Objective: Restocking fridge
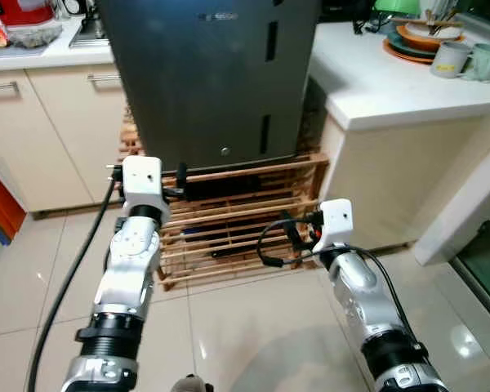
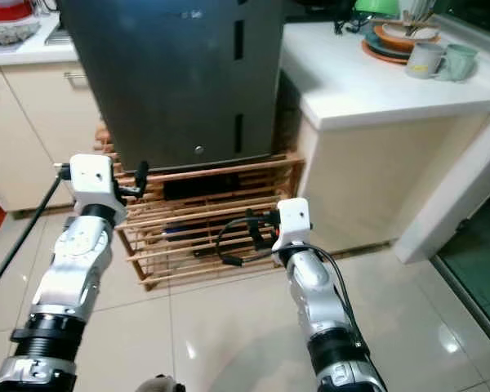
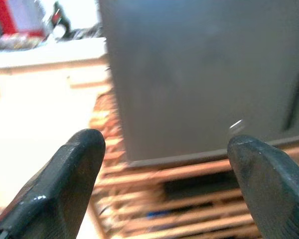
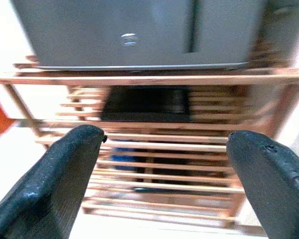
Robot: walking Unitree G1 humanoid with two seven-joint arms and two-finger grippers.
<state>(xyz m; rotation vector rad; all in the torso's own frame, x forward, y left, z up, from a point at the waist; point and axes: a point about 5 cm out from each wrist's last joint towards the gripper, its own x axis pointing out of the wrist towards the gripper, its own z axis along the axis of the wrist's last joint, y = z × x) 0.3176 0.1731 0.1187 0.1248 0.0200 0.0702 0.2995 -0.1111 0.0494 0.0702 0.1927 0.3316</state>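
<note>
both arms raised before closed grey fridge (image 1: 212,77) on wooden rack (image 1: 245,216) — left gripper (image 3: 162,164), right gripper (image 4: 162,159) spread wide, empty.

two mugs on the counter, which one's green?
The green mug is the one farther to the robot's right; the grey mug stands beside it, nearer the stacked plates.

Fridge (image 1: 208,82) dark matt metal; rack (image 1: 245,220) slatted wood; floor (image 1: 253,327) glossy tile.

The grey fridge (image 1: 212,82) is carrying a small brand mark near its top, but it is showing too blurred to read.
</note>
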